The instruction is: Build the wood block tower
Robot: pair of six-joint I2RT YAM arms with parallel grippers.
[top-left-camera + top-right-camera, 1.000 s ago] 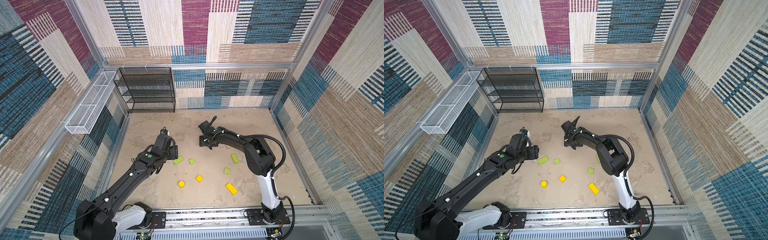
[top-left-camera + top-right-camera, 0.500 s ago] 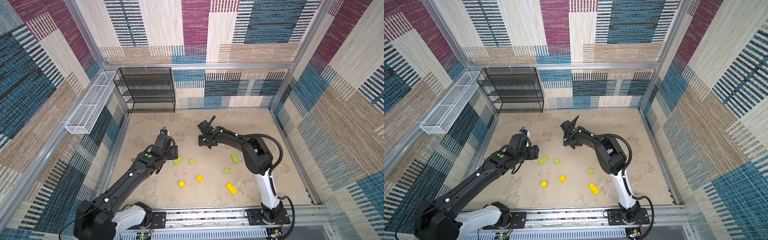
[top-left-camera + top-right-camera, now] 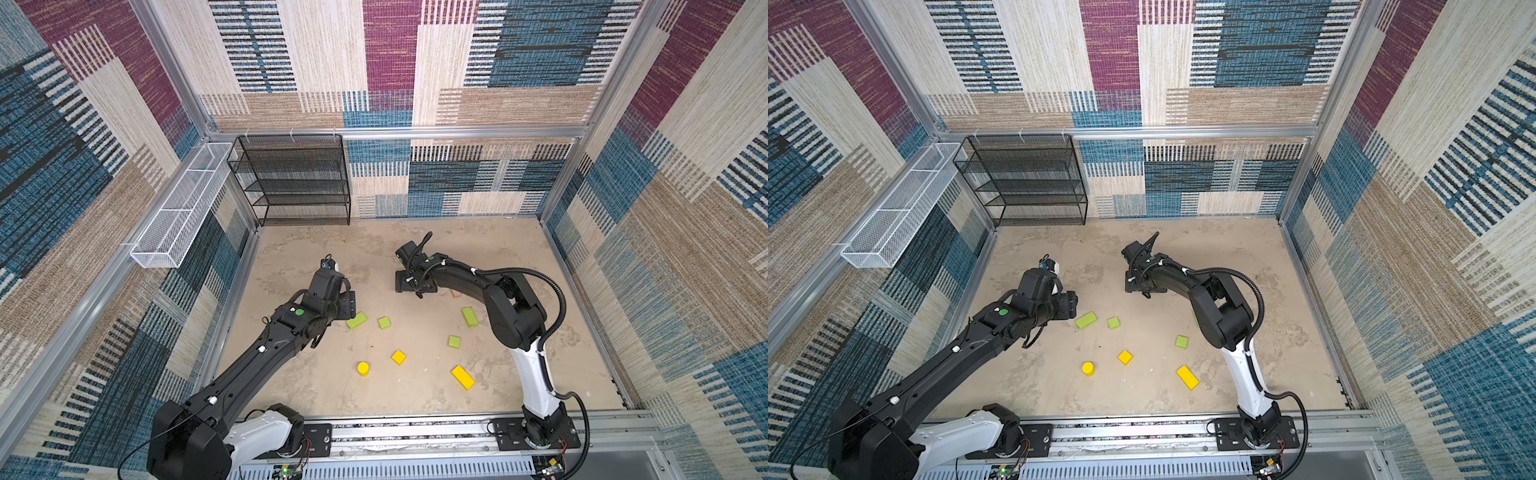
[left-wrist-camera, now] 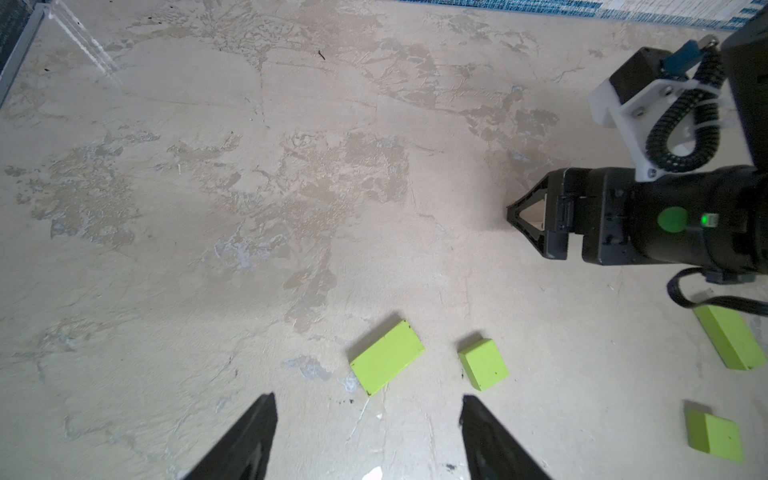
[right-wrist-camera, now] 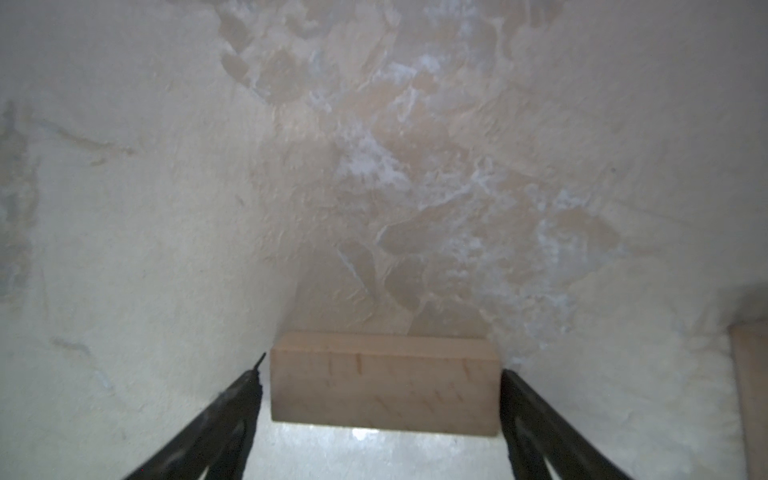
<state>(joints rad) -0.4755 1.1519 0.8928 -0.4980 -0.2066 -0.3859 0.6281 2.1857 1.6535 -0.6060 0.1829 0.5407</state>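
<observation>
Right claw (image 3: 415, 290) has widened since earlier; both top views show it over the surface (image 3: 365, 249), lime-green blocks (image 3: 356, 321) and yellow blocks (image 3: 462, 377) scattered nearer, mesh shelf (image 3: 291, 178) and wire basket (image 3: 183, 203) far left. Left wrist: left claw (image 4: 368, 397) spread above the surface. Right wrist: jaws apart, straddling a tan plank (image 5: 384, 386).

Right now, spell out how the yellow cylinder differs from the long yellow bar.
Shape: the yellow cylinder is round, while the long yellow bar is a rectangular block.
Pose: the yellow cylinder stands on end with its circular face up, whereas the long yellow bar lies flat on a long face, set diagonally.
Size: the long yellow bar is clearly longer than the yellow cylinder.
Shared: both are yellow and touch no other block.
</observation>
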